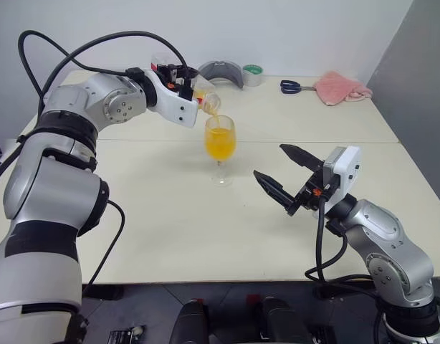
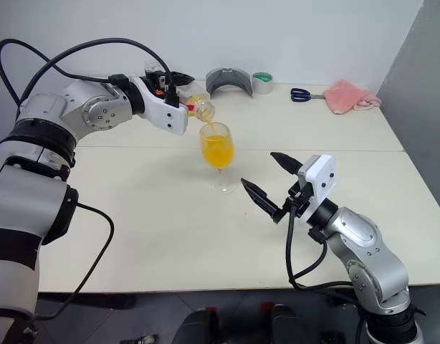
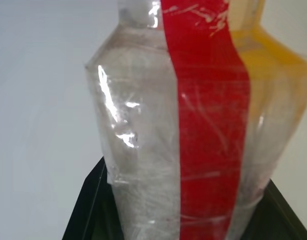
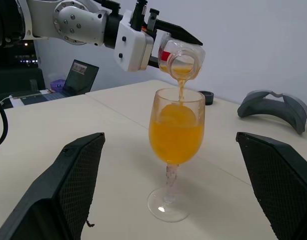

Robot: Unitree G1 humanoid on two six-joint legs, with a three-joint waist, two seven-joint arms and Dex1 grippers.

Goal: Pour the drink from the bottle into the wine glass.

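Orange drink [image 4: 176, 135]: fills most of the bowl of the wine glass, and a thin stream of it falls from the bottle's mouth into the bowl; a little also sits in the tipped bottle's shoulder
Wine glass [image 1: 220, 148]: stands upright on its round foot on the cream table, near the middle, between the two arms
Bottle [image 4: 181, 59]: clear plastic with a red label stripe, tipped over with its open mouth down, just above the rim of the glass
Left gripper [image 1: 185, 80]: closed around the bottle's body, holding it tilted over the glass; its black fingers [image 3: 91, 210] flank the lower part of the bottle in the left wrist view
Right gripper [image 1: 281, 170]: jaws spread wide and holding nothing, hanging above the table just to the right of the glass, apart from it, pointing toward it
Table [image 1: 170, 236]: pale cream top with a seam running across behind the glass
Far edge of table: a grey curved object [image 1: 221, 72], a roll of tape [image 1: 253, 74], blue-handled scissors [image 1: 292, 87] and a pink cloth [image 1: 340, 88] lie in a row, well apart from the glass
Laptop [image 4: 77, 76]: open, seen behind the table in the right wrist view
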